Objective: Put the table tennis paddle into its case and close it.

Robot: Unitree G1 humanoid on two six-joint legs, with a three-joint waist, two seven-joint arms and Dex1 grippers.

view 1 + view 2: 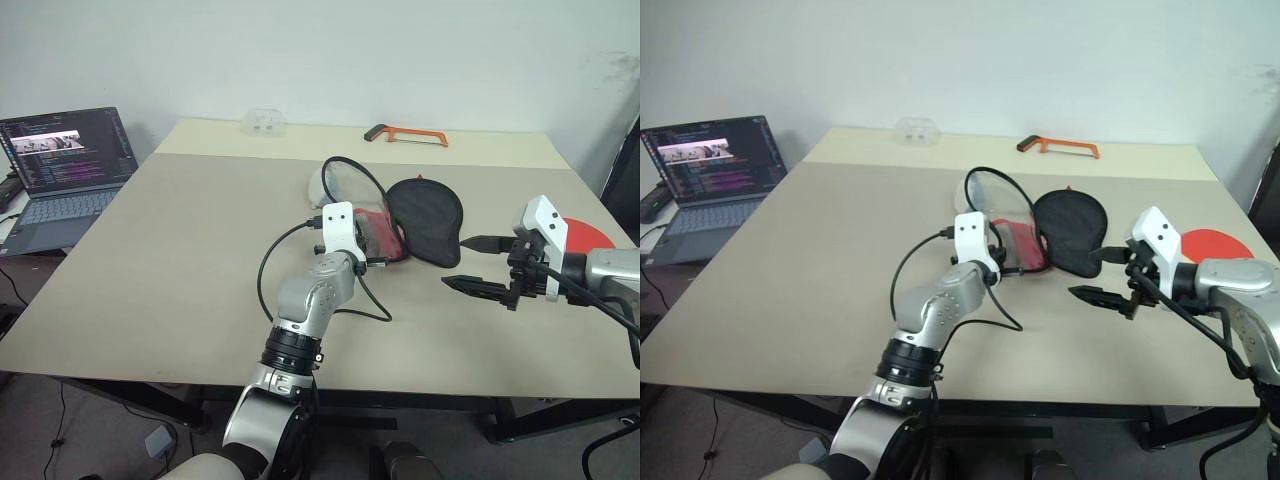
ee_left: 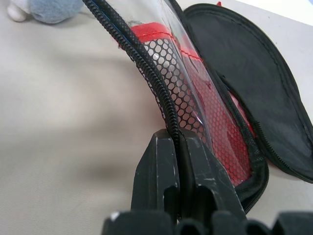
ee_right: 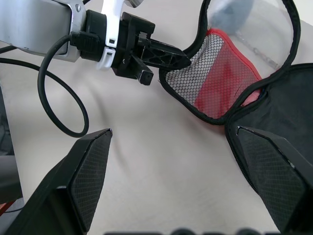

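the left gripper (image 2: 178, 147) is clamped on the zip edge of the open case (image 1: 425, 215) at frame centre, the right gripper (image 1: 478, 265) gapes empty, and the paddle (image 1: 585, 235) lies far right; that thin edge could slip free.

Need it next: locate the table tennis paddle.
The table tennis paddle lies at the table's right edge, behind the open right gripper, right of the case.
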